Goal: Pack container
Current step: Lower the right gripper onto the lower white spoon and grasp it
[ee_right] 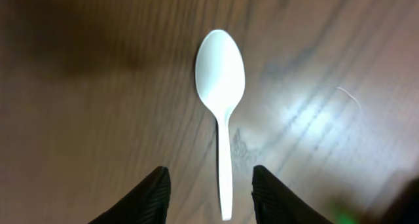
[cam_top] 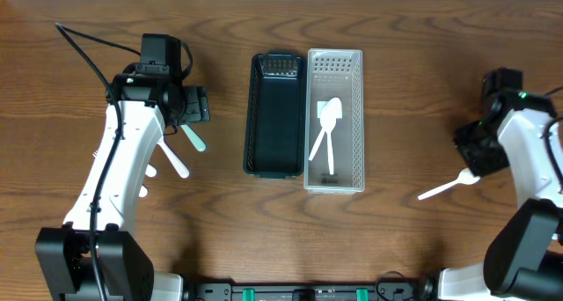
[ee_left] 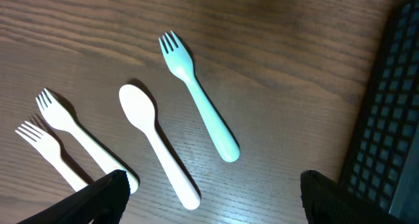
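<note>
From overhead, you see a black basket point(cam_top: 274, 125) and a white basket point(cam_top: 350, 143) side by side at mid-table, and the white one holds packed spoons point(cam_top: 327, 125). Your left gripper point(cam_top: 195, 107) hangs over a teal fork point(cam_top: 195, 140) left of the baskets. Your right gripper point(cam_top: 475, 156) sits just beside a lone white spoon point(cam_top: 449, 188) far to the right. In the left wrist view, the left gripper point(ee_left: 213, 185) is spread wide and holds nothing. Below it the teal fork point(ee_left: 200, 96), a table spoon point(ee_left: 159, 145) and two white forks point(ee_left: 65, 126) lie on the wood, with the black basket point(ee_left: 386, 119) at the right edge. In the right wrist view, the right gripper point(ee_right: 209, 185) is parted, with its fingers point(ee_right: 147, 191) on either side of the lone white spoon's point(ee_right: 221, 86) handle. You cannot tell whether they touch it.
</note>
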